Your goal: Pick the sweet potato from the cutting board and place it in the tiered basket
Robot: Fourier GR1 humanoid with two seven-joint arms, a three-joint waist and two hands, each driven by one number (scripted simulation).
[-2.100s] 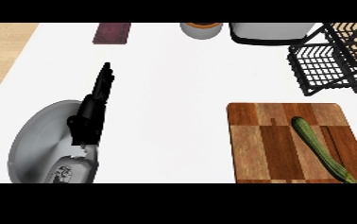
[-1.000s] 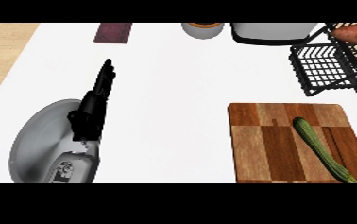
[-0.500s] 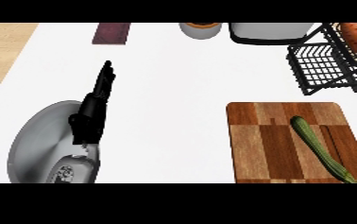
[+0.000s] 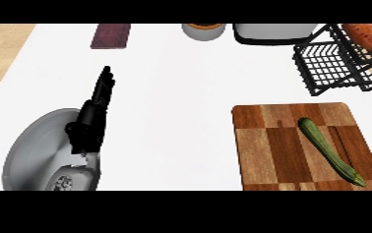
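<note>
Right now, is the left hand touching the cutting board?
Apart. The head view shows the left hand at the left, with bare white counter between it and the wooden cutting board.

My left hand [image 4: 93, 116] looks matt black, on a smooth grey forearm [image 4: 44, 151]. The cutting board [image 4: 272, 148] is striped wood in light and dark planks. The tiered basket [image 4: 330, 65] is thin black wire. The counter [image 4: 181, 89] is plain, smooth white.

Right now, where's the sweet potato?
In the head view, the sweet potato is at the far right edge, already in the black tiered basket, beyond the cutting board, which holds only a green cucumber.
</note>
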